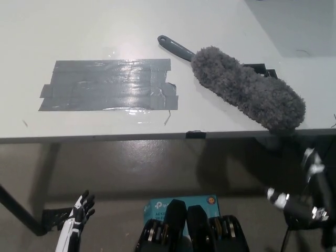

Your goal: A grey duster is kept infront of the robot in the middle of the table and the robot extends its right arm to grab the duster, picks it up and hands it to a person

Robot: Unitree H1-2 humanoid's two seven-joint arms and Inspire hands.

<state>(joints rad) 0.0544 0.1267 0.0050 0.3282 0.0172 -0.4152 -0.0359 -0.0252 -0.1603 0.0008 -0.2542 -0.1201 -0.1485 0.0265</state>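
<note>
White tabletop [79, 31] carries the duster [247, 92] at upper right — untouched. Left hand [81, 207] rests open, lower left; right hand [299, 202] low — fingers unclear. Reach begun; next, it must rise toward the handle.

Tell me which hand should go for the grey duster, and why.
Right. The grey duster lies on the table's right side, its fluffy head above the black right arm low at the right. The white left hand rests open at lower left, far across.

One duster [247, 86]; one tape patch [107, 84]; one table [63, 31]; seemingly one box [181, 202] below.
</note>
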